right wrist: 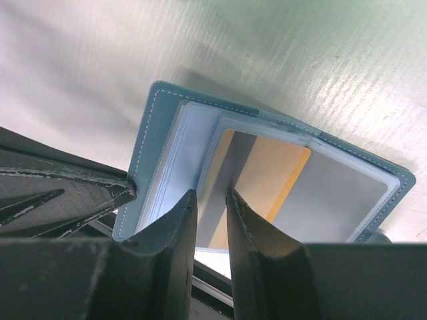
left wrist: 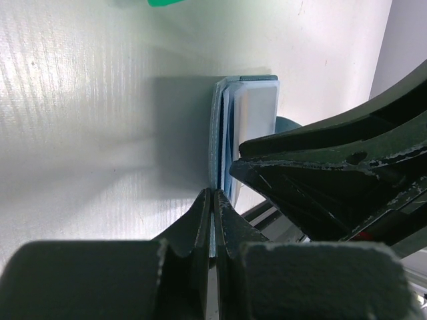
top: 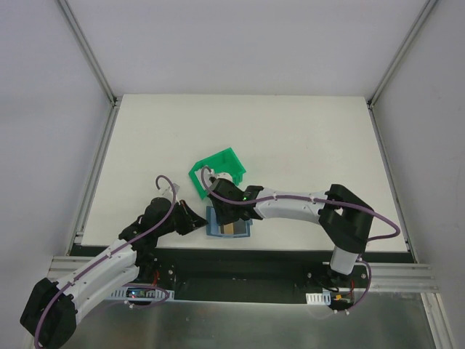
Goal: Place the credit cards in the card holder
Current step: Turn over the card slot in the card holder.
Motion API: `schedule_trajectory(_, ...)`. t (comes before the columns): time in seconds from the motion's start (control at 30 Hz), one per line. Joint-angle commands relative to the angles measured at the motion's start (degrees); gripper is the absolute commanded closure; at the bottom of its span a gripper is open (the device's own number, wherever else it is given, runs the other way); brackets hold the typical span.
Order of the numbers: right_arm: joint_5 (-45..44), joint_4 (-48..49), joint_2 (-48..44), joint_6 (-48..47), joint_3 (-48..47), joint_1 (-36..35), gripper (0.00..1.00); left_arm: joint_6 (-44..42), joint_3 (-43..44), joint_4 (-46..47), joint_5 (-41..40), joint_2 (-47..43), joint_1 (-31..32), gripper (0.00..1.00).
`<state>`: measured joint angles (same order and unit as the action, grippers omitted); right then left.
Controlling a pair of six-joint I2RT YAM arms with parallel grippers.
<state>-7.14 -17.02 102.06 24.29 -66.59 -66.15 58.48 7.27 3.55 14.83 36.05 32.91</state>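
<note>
The white table [top: 290, 131] carries the open card holder [top: 213, 224] and a green bin [top: 218, 158].

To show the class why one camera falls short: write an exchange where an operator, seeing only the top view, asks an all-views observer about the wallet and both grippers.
Operator: Does the left gripper actually hold the wallet?
Observer: Yes, it is shut on the edge of the wallet's cover.
Operator: Is the right gripper closed too?
Observer: No, it hangs over the open wallet, jaws apart, above a tan card in a clear sleeve.
</note>
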Motion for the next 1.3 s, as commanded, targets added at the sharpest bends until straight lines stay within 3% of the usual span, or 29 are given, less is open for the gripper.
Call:
schedule_trajectory(0.0,-4.2,-5.3,-2.6,-1.4,-1.9,-0.3,0.75,-0.6,0.6,0.8,0.2,0.2,-0.2,1.0)
schedule_trajectory(0.7,-8.7,-9.8,-10.6,0.8,4.6,-0.5,0.77,0.8,-0.3,0.5,-0.8,0.9,-0.2,1.0)
schedule_trajectory(1.03,-12.6,-13.5,-13.1,0.2,3.6,-0.4,0.65,1.1,-0.4,0.5,-0.9,1.6,-0.2,1.0)
schedule_trajectory(1.27,-12.0,-12.5,-12.1,-2.2,0.1,-0.2,0.64,2.8,-1.5,0.3,-1.6,1.4,-0.2,1.0)
